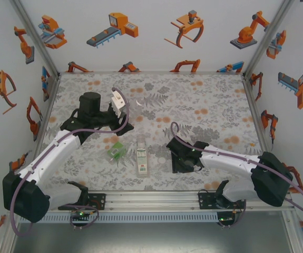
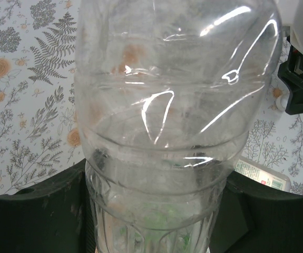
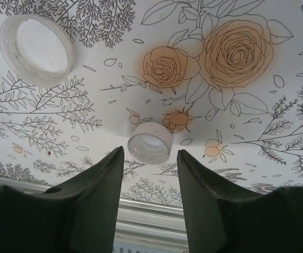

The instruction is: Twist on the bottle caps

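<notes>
A plain clear bottle (image 2: 172, 105) stands close in front of the left wrist camera, and my left gripper (image 2: 156, 216) is shut on its lower body, one black finger (image 2: 35, 211) on each side. In the top view that gripper (image 1: 122, 122) is at the mat's left rear. A green-tinted bottle (image 1: 115, 152) and a labelled bottle (image 1: 142, 156) lie side by side at the middle front. My right gripper (image 3: 150, 158) is open and low over the mat, with a small white cap (image 3: 149, 142) lying open side up just beyond its fingertips. A wider white cap (image 3: 37, 48) lies further off to the left.
The floral mat (image 1: 204, 105) covers the table, with white walls on three sides. A metal rail (image 1: 156, 199) runs along the near edge, right behind the right gripper (image 1: 180, 158). The labelled bottle (image 2: 262, 176) shows at the right of the left wrist view.
</notes>
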`<action>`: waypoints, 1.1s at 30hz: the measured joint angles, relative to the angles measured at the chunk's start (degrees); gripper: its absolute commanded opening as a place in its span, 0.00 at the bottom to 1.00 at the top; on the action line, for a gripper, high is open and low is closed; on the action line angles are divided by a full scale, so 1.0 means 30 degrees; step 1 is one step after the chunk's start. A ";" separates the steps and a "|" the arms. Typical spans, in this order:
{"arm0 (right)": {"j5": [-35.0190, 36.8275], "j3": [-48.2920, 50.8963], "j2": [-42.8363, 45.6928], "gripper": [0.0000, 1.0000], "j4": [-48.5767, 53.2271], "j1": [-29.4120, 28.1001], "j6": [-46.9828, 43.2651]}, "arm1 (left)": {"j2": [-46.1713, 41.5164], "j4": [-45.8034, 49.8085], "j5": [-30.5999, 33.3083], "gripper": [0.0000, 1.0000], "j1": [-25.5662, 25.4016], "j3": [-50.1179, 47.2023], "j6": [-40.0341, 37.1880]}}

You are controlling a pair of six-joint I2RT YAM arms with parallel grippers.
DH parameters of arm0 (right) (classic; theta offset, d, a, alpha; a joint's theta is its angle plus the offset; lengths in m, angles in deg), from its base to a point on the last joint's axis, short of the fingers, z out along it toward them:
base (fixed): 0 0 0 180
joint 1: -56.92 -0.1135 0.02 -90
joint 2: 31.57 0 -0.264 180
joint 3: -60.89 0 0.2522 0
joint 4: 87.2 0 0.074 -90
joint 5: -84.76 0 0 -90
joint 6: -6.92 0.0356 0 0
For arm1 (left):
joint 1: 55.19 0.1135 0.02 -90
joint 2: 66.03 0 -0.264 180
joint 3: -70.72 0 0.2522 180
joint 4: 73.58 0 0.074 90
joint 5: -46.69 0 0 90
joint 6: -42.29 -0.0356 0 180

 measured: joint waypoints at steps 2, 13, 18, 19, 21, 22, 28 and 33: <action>-0.0066 0.0117 -0.0036 0.45 -0.0117 0.0000 0.0000 | 0.0000 0.0000 0.0000 0.00 0.0000 0.0007 0.0000; -0.0109 -0.0117 0.0386 0.45 0.0525 0.0000 -0.0007 | 0.0000 0.0007 0.0000 0.00 0.0000 0.0102 0.0000; -0.0117 -0.0525 0.0576 0.45 0.0488 0.0000 -0.0007 | 0.0000 0.0000 0.0000 0.00 0.0000 0.0102 0.0000; -0.0117 -0.0525 0.0576 0.45 0.0503 0.0000 -0.0007 | 0.0000 0.0000 0.0000 0.00 0.0000 0.0102 0.0000; -0.0117 -0.0525 0.0539 0.45 0.0488 0.0000 -0.0007 | 0.0000 0.0007 0.0000 0.00 0.0000 0.0102 0.0000; -0.0124 -0.0525 0.0517 0.45 0.0488 0.0000 -0.0007 | 0.0000 0.0000 0.0000 0.00 0.0000 0.0102 0.0000; -0.0117 -0.0525 0.0379 0.45 0.0474 0.0000 -0.0007 | 0.0000 0.0007 0.0000 0.00 0.0000 0.0102 0.0000; -0.0109 -0.0525 0.0211 0.45 0.0328 0.0000 -0.0007 | 0.0000 0.0007 0.0000 0.00 0.0000 0.0102 0.0000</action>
